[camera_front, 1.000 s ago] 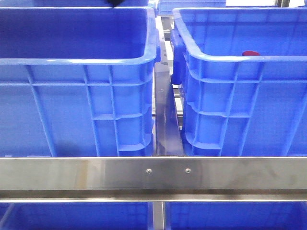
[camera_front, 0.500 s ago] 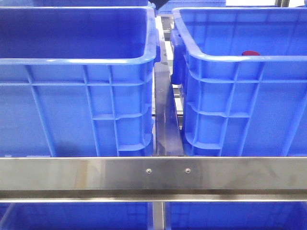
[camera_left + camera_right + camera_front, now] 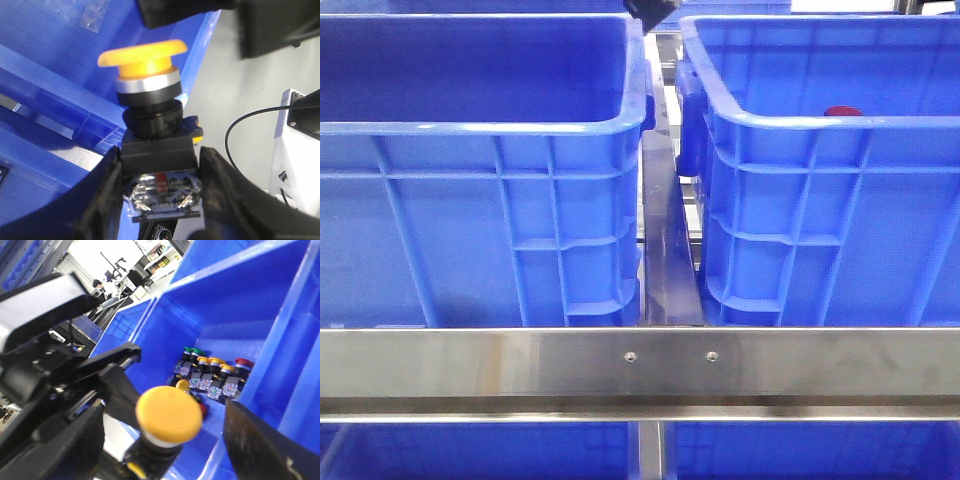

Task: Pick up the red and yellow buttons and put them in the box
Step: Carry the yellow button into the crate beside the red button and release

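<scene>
Above the gap between the far crates, a yellow button sits pinched at its black base in the left gripper. The right gripper looks spread beside it. A red button rests inside the right box.

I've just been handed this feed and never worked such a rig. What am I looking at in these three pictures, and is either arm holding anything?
It is a robot with two arms, each ending in a two-finger gripper. The front view looks forward over a steel rail at two big blue crates; a red button cap peeks over the right crate's rim, and a dark bit of an arm shows at the top edge. The other two pictures come from cameras on the wrists. The left gripper is shut on a yellow button, gripping its black body. The right wrist view shows the same yellow button near the right gripper, above a crate with a cluster of buttons; that gripper looks spread.
</scene>
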